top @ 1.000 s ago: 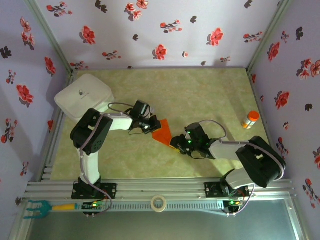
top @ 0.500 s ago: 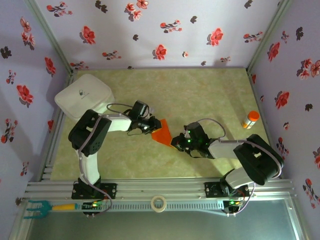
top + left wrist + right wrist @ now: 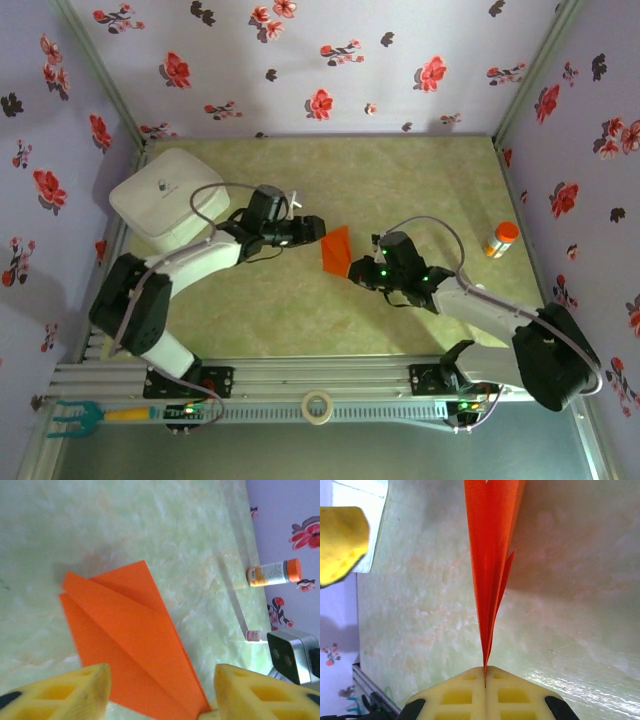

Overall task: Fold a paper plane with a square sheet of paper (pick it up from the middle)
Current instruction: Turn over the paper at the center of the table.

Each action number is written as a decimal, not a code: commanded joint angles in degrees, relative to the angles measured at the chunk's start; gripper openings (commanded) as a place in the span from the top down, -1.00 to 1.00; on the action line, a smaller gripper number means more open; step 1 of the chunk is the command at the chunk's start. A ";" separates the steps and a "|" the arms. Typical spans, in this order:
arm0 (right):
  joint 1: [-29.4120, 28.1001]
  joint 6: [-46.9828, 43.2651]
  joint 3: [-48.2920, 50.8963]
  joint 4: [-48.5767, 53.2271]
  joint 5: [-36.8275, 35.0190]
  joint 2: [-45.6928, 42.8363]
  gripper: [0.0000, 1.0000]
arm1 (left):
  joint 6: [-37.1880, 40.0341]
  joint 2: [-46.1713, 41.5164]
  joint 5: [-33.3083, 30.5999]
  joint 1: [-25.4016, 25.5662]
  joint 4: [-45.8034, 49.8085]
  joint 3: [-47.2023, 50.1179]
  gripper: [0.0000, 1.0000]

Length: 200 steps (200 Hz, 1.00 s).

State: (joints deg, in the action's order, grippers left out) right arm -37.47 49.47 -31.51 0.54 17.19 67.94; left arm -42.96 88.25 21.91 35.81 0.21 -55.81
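The right gripper pinches the narrow bright-orange paper dart; the left gripper, jaws wide, should clear it without snagging.

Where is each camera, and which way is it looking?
Top: above and behind the arms, looking down at the table; both arms show, left gripper open near the paper, right gripper shut on it.
Left wrist: on the left arm, looking over the table past its yellow fingers at the paper and bottle.
Right wrist: on the right arm, looking along the paper pinched in its fingers.
Shared: all three see the paper; top and left wrist see the bottle.
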 commanded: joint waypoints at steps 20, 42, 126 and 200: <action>0.03 -9.70 -6.25 15.09 -8.52 -2.98 1.00 | 4.48 -11.78 -8.20 -4.13 8.23 2.57 -0.62; -0.06 -13.16 -9.52 21.01 -12.00 -3.60 1.00 | 7.44 -16.60 -10.63 -5.94 10.66 3.97 -0.85; -6.87 -25.57 -25.09 43.18 -35.85 1.50 1.00 | 13.71 -22.04 -24.63 -8.57 22.55 3.35 -0.91; -17.16 -27.95 -34.12 52.81 -66.15 13.05 1.00 | 13.06 -25.05 -24.40 -13.64 25.46 4.72 -0.99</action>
State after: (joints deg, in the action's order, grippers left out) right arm -52.03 23.97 -63.59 49.08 -35.68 78.98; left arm -30.85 64.79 -1.52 23.07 23.90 -52.18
